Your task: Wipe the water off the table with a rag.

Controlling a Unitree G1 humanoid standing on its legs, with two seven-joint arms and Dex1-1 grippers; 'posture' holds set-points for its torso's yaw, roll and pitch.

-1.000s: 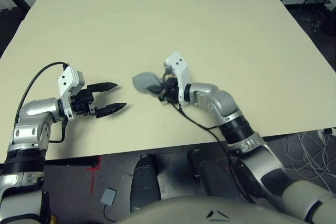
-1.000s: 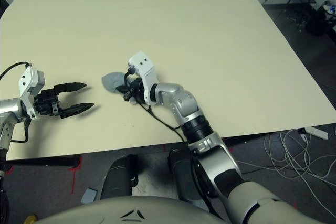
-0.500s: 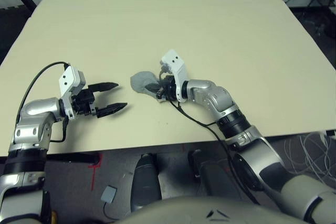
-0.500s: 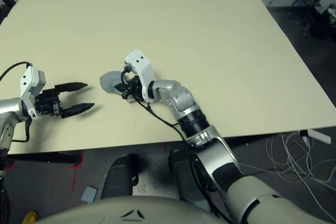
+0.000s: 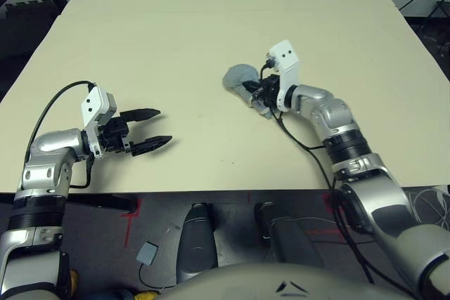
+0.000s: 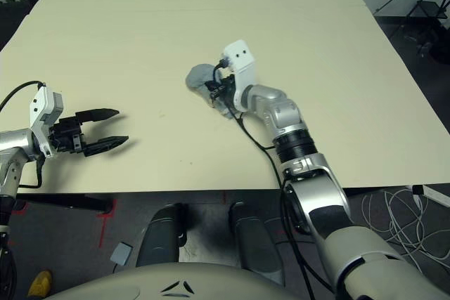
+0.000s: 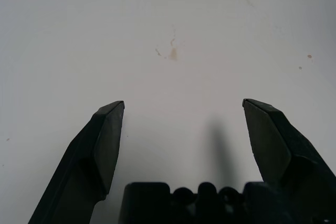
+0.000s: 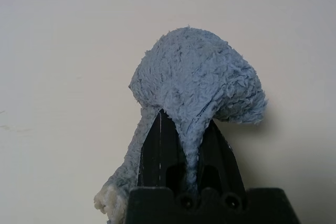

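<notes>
From the head cameras, the right tool (image 5: 261, 93) is pinching the rag (image 5: 239, 76) and pressing it down on the tabletop (image 5: 211, 26) near the middle, the bunched cloth leading ahead of the fingers so the soft bulk meets the surface, not the metal. The left tool (image 5: 153, 129) is hovering well apart toward the robot's left, fingers spread and gripping nothing, probably parked out of the wiping lane.

Over to the left wrist camera: both black fingers (image 7: 102, 140) are standing wide apart above bare tabletop, and ahead of them there is a small brownish mark with faint streaks, plus tiny specks off to one side. That patch has already had the rag over it.

Now the right wrist camera: the two fingers are clamped together on a fold of the rag (image 8: 197, 85), letting the blue-grey terry mushroom out in front as a pad, the cream edging trailing beside them.
</notes>
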